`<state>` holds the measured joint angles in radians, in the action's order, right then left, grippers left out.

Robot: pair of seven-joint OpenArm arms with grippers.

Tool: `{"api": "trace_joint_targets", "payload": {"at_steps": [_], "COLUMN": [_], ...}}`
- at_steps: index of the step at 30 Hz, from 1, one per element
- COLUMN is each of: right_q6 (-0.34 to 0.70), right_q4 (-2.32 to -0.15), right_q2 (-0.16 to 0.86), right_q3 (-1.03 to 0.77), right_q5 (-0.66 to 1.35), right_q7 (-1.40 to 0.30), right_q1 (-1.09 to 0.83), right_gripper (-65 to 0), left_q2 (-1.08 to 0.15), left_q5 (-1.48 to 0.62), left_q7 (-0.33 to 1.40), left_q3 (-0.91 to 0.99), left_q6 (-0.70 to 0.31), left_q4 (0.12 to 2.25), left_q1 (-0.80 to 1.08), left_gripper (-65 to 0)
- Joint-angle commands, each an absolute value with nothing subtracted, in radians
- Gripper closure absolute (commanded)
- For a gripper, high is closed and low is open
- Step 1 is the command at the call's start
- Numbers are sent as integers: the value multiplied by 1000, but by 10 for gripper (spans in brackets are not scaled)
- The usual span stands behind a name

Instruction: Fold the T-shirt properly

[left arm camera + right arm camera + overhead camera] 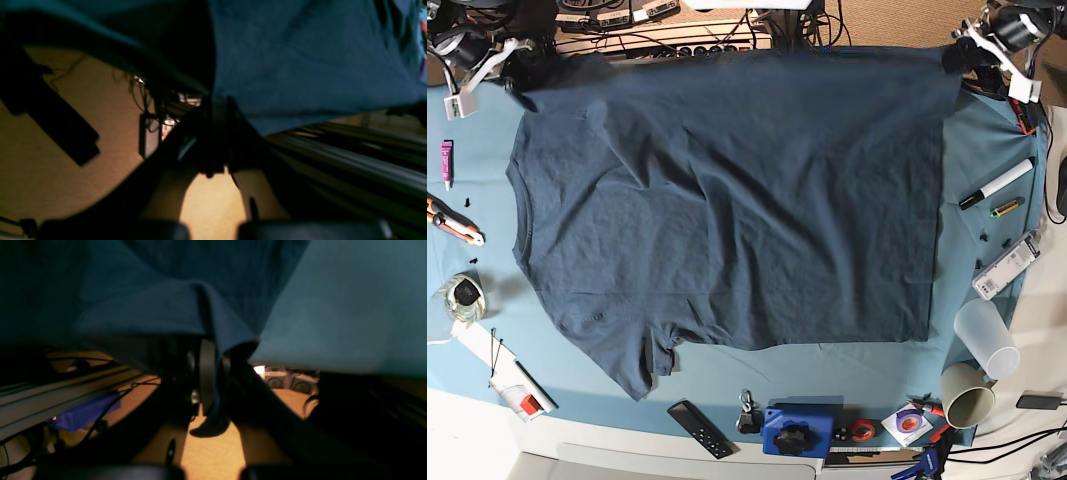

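Note:
The dark navy T-shirt (727, 200) is spread out with its far side held up off the table and its near part on the teal table cloth (987, 140), collar to the left and hem to the right. One sleeve (642, 360) points toward the front edge. At the far right corner my left gripper (959, 55) is shut on the shirt's hem corner. In the left wrist view its fingers (217, 103) meet at the edge of the shirt fabric (300, 66). At the far left corner my right gripper (512, 88) is shut on the shirt. In the right wrist view a fold of fabric (150, 306) is pinched between its fingers (213, 350) and hangs below them.
Right of the shirt lie a marker (995, 184), a small remote (1007, 265) and two cups (985, 338) (967, 394). Along the front edge are a black remote (699, 428), a blue block (797, 430) and tape. Tools and a tape roll (465, 296) sit at the left edge.

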<state>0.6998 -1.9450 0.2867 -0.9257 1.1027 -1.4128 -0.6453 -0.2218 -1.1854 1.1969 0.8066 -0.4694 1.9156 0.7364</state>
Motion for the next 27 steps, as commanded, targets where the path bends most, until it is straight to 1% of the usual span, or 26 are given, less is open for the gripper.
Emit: {"api": "trace_joint_targets", "payload": {"at_steps": [1, 5, 8, 10, 14, 18, 24, 27], "right_q6": [698, 698, 698, 698, 698, 698, 698, 698], "right_q4": [-1958, -1958, -1958, -1958, -1958, -1956, -1956, -1955], "right_q2": [294, 279, 280, 280, 280, 281, 281, 283], "right_q3": [-935, -935, -935, -935, -935, -935, -923, -869], "right_q5": [1131, 1166, 1167, 1166, 1129, 1098, 1080, 1000], "right_q7": [-1396, -1396, -1382, -1363, -1362, -1362, -1338, -1284], "right_q1": [-663, -682, -681, -678, -653, -618, -575, -559], "right_gripper": [0, 0, 0, 0, 0, 0, 0, 0], "left_q2": [-235, -235, -236, -236, -236, -239, -270, -269], "left_q5": [-1213, -1217, -1216, -1216, -1183, -1084, -919, -838], "left_q7": [1190, 1186, 1141, 1110, 1106, 1066, 988, 970], "left_q3": [827, 880, 921, 925, 922, 875, 716, 696], "left_q6": [-473, -472, -472, -472, -472, -468, -460, -402], "left_q4": [1929, 1930, 1930, 1930, 1929, 1929, 1929, 1929], "left_q1": [756, 764, 764, 759, 722, 678, 603, 543], "left_gripper": [0, 0, 0, 0, 0, 0, 0, 0]}}
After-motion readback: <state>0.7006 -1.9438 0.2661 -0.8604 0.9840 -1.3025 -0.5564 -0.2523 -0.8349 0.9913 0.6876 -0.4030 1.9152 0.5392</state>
